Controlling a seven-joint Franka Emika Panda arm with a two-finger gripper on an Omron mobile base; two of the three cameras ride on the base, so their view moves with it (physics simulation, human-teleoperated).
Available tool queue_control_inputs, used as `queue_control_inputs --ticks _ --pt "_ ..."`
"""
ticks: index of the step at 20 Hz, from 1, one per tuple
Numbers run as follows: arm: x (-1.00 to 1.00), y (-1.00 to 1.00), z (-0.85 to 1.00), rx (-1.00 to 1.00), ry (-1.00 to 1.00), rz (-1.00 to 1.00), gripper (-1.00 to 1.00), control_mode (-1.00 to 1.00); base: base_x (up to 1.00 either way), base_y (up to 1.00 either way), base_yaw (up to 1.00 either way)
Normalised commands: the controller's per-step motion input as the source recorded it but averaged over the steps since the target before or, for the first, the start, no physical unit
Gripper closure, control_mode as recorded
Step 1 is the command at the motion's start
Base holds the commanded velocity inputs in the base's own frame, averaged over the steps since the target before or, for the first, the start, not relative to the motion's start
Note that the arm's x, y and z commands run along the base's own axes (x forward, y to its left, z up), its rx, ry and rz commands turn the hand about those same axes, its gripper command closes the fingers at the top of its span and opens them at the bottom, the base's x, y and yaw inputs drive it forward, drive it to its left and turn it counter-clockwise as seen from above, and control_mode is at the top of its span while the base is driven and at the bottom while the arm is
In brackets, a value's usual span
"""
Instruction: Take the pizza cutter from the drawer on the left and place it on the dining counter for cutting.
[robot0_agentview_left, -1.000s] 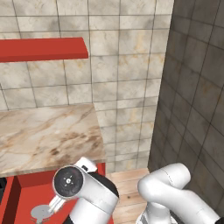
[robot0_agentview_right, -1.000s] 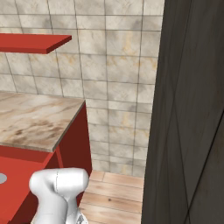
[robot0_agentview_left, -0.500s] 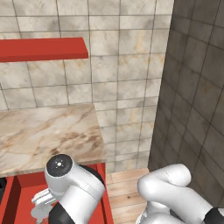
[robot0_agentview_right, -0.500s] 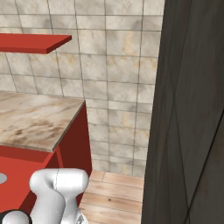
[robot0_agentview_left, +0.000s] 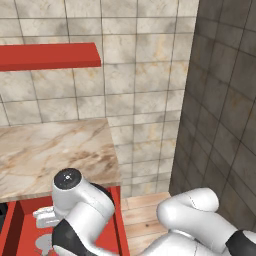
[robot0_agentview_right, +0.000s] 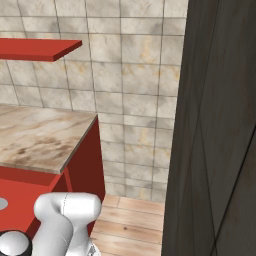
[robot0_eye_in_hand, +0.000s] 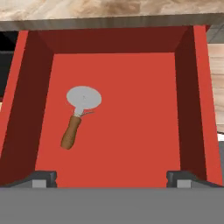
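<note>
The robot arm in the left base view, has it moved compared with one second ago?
Yes. Against the marbled counter edge, the arm's wrist has swung left and forward, toward the counter, over the open red drawer.

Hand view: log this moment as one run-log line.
stage: reaching | drawer: open | pizza cutter: flat on drawer floor, left of centre, ungrasped | gripper: open, above the drawer
</note>
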Motion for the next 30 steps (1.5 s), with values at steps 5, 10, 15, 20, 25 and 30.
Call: queue_control_inputs --ticks 5,10,15,20,25,30 --pt "0.05 0.0 -0.23 0.15 0.09 -0.17 -1.0 -1.0 0.0 0.0 0.0" --pt "0.06 0.0 -0.3 0.09 0.07 -0.05 -1.0 -1.0 0.0 0.0 0.0" --pt "0.0 0.04 -0.26 0.0 0.0 0.0 -1.0 -1.0 0.0 0.0 0.0" --pt "0.01 0.27 -0.24 0.0 0.0 0.0 -1.0 -1.0 0.0 0.0 0.0" --pt "0.0 0.27 -0.17 0.0 0.01 0.0 -1.0 -1.0 0.0 0.0 0.0" --pt "0.03 0.22 -0.17 0.0 0.02 0.0 -1.0 -1.0 0.0 0.0 0.0"
